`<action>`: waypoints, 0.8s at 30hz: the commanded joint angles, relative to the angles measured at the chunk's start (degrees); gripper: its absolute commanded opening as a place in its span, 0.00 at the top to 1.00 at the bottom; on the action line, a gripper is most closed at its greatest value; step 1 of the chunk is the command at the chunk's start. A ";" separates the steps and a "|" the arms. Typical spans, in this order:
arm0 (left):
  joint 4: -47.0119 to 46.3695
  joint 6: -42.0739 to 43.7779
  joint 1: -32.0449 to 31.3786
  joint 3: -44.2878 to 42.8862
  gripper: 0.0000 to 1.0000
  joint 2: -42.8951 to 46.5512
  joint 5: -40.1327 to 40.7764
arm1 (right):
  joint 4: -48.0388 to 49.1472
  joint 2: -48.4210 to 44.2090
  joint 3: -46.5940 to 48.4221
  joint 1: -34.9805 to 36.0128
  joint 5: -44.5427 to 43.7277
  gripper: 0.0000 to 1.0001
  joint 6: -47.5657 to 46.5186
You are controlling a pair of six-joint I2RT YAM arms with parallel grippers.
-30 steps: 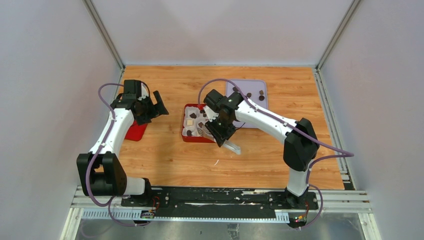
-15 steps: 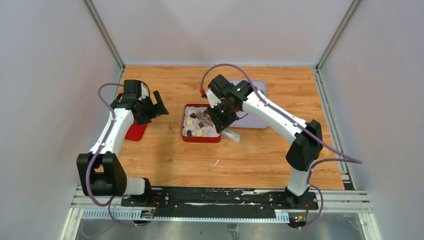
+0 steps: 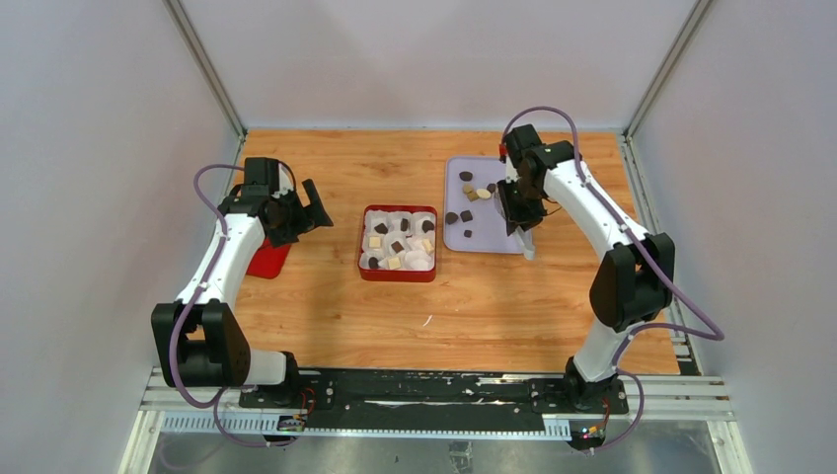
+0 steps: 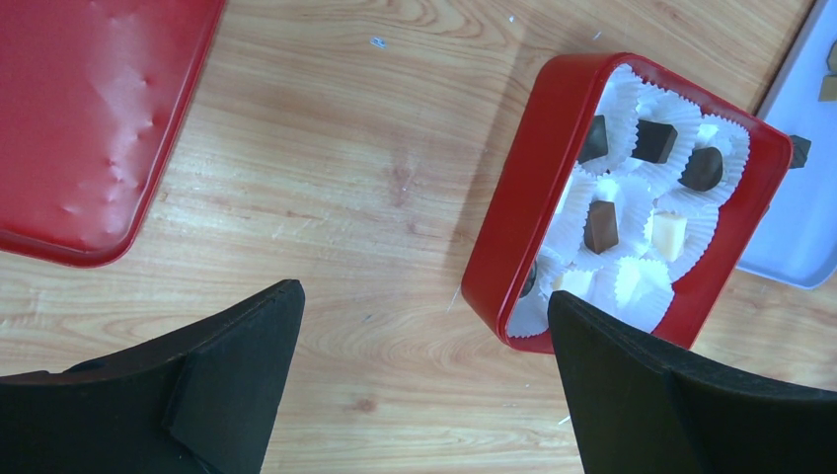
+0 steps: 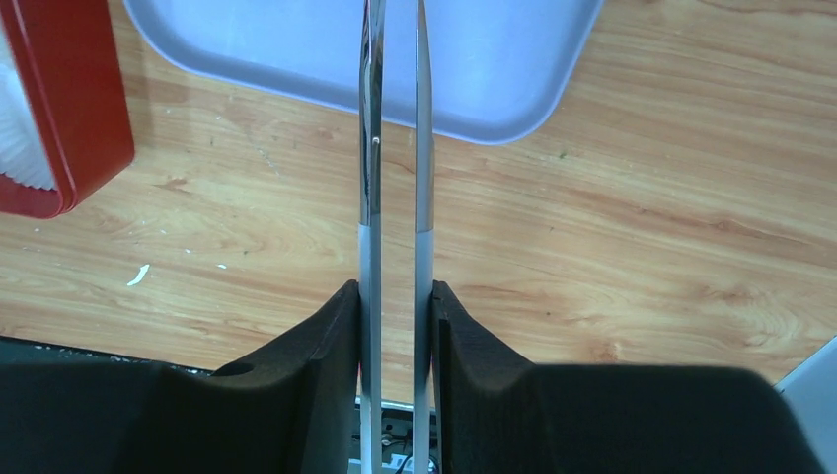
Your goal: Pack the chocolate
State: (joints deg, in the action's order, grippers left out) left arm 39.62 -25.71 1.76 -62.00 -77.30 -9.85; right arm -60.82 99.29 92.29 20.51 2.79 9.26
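Observation:
The red box sits mid-table, lined with white paper cups, and several cups hold chocolate pieces, dark, brown and cream. More chocolate pieces lie on the lavender tray. My right gripper is over the tray's right part and is shut on metal tongs. The blades stand slightly apart with nothing seen between them, and their tips run out of the right wrist view. My left gripper is open and empty, left of the box. The boxed pieces also show in the left wrist view.
The red lid lies at the left near my left arm and also shows in the left wrist view. Frame posts and grey walls close in the table. The tray's near corner and the box corner show in the right wrist view.
My right arm has swung with the tongs from over the red box to the right, over the lavender tray. The left arm has not moved.

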 commanded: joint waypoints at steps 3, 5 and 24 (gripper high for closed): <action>0.55 0.40 0.26 -0.42 0.00 1.27 0.57 | 1.00 2.74 0.26 -2.11 -2.58 0.67 -0.03; 0.56 0.36 0.26 -0.39 0.00 1.22 0.51 | 1.41 4.59 1.57 -2.14 -1.97 0.66 -0.80; 1.05 0.42 0.26 -1.38 0.00 0.76 1.34 | 2.66 19.05 12.92 -2.99 0.17 0.57 -1.51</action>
State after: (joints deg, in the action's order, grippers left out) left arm 39.79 -25.71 1.76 -62.00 -77.28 -9.26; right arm -57.41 116.57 102.10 18.90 2.07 7.68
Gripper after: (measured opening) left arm 0.998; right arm 0.430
